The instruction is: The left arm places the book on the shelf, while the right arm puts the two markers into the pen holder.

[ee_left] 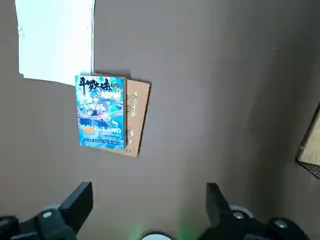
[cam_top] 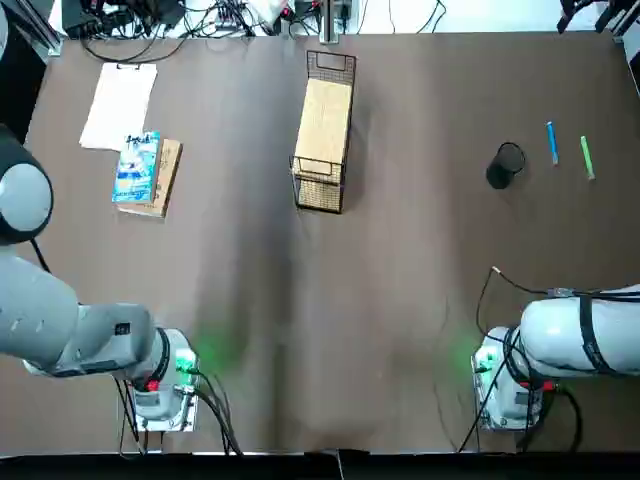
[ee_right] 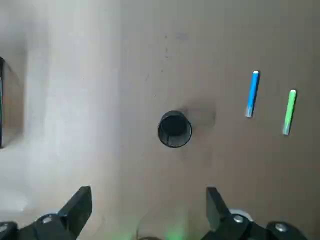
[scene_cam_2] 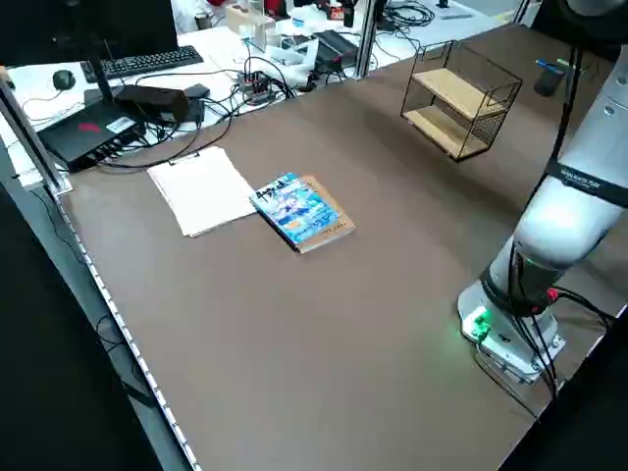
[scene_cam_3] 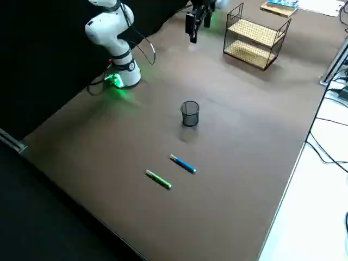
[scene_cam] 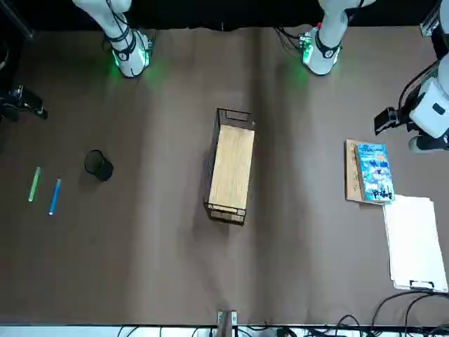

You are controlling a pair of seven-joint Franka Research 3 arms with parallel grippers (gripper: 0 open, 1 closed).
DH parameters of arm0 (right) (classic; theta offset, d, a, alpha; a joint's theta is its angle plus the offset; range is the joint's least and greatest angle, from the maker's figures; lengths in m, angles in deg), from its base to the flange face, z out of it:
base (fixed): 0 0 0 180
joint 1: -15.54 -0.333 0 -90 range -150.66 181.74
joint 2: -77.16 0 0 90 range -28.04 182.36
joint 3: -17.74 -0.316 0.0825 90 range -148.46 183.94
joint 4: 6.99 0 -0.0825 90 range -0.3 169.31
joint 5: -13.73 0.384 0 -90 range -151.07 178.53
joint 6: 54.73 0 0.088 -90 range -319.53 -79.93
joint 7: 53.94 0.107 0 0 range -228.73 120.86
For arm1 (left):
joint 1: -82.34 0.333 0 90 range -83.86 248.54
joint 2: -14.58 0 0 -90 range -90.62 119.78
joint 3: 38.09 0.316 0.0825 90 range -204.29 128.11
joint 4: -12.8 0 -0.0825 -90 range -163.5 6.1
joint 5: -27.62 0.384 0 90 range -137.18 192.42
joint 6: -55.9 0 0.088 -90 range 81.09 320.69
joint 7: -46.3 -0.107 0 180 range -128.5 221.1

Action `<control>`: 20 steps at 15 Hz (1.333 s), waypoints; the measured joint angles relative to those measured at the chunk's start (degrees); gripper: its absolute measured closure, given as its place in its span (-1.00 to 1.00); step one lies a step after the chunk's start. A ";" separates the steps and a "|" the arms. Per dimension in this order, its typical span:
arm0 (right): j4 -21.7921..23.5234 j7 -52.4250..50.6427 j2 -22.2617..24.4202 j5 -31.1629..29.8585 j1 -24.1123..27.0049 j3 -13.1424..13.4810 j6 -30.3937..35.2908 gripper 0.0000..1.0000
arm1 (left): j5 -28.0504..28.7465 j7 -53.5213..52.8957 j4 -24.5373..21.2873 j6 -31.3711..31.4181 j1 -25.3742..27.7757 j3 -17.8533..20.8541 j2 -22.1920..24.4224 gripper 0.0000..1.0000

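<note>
1. Nearest the wrist cameras are the two black two-finger hands: the left hand (ee_left: 145,200) hangs high over the brown surface (cam_top: 420,300) with its fingers spread wide and nothing between them, and the right hand (ee_right: 145,200) hangs the same way, fingers apart and empty.
2. The thin paperback book with the light blue and white illustrated cover (cam_top: 137,167) lies flat on top of a tan-brown book (cam_top: 165,180), on the left arm's side and well out from that arm's green-lit base (cam_top: 180,365). Just beyond the pair lies a white paper sheet (cam_top: 120,104).
3. The relation that matters for the left arm: the book is ahead of its hand, long axis running away from the robot, and the small black wire-mesh shelf with the long light wooden top board (cam_top: 325,125) stands well apart toward the middle of the surface.
4. For the right arm: the small black cylindrical pen holder (cam_top: 506,164) stands upright with its dark mouth open upward (it looks like mesh in the right side view), and the blue marker (cam_top: 551,142) and the bright green marker (cam_top: 587,157) lie side by side just beyond it on the outer side, both roughly parallel, long axes pointing away from the robot.
5. My reading: neither grasp has begun; the glossy paperback will likely need a pinch at an edge, the slim markers a narrow grip across their width.
</note>
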 joint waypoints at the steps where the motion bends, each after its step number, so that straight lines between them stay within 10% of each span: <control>1: 0.00 -0.03 0.00 0.02 -0.17 -0.19 -0.01 -1.00 | 0.00 -0.03 -0.11 -0.10 -0.03 0.00 0.00 -0.99; 5: 0.01 -0.29 0.00 0.02 -0.20 -0.22 0.05 -1.00 | 0.00 -0.14 -0.48 -0.27 1.19 0.20 -0.22 -0.99; 9: 1.85 -0.44 -0.38 -0.49 1.77 0.21 0.08 -1.00 | -5.91 -4.13 -1.60 0.93 13.72 0.44 -4.46 -0.99; 20: 4.79 -6.36 -20.38 -6.13 20.60 1.01 -25.07 -0.83 | -35.51 -48.56 -2.26 8.37 40.87 0.87 -35.11 -0.99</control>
